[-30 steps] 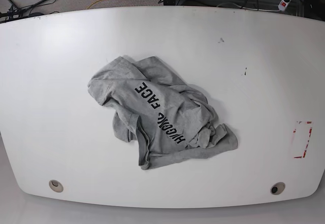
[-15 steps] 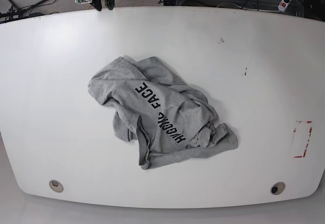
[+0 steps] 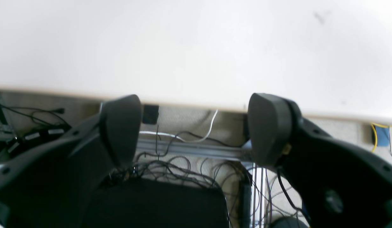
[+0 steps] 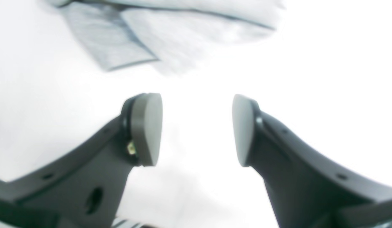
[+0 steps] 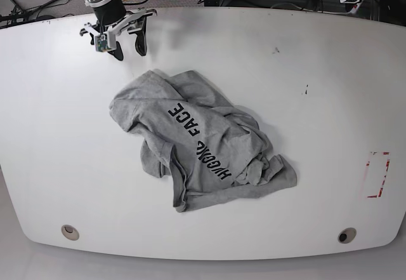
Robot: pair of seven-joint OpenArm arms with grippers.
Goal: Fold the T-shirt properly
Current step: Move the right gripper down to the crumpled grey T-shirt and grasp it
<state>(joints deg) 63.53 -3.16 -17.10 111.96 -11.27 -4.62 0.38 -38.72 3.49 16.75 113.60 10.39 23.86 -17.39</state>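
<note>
Right gripper (image 5: 128,44): jaws spread, empty — hovering over the table (image 5: 51,134) just beyond the shirt's far edge.
Left gripper (image 3: 196,126): jaws gaping wide, empty, off the table's far rim.
Shirt (image 5: 196,143): lying crumpled mid-table.
Advice: pinching one layer at a shoulder — then spreading flat before folding.

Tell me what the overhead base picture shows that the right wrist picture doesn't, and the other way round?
Only the base view shows the whole crumpled T-shirt with its black lettering, the full white table, the red-marked rectangle near its edge, and the cables beyond.

Only the right wrist view shows the right claw up close, its two pads standing apart with nothing between them.

Both show that claw above bare table, open and short of the shirt's edge.
</note>
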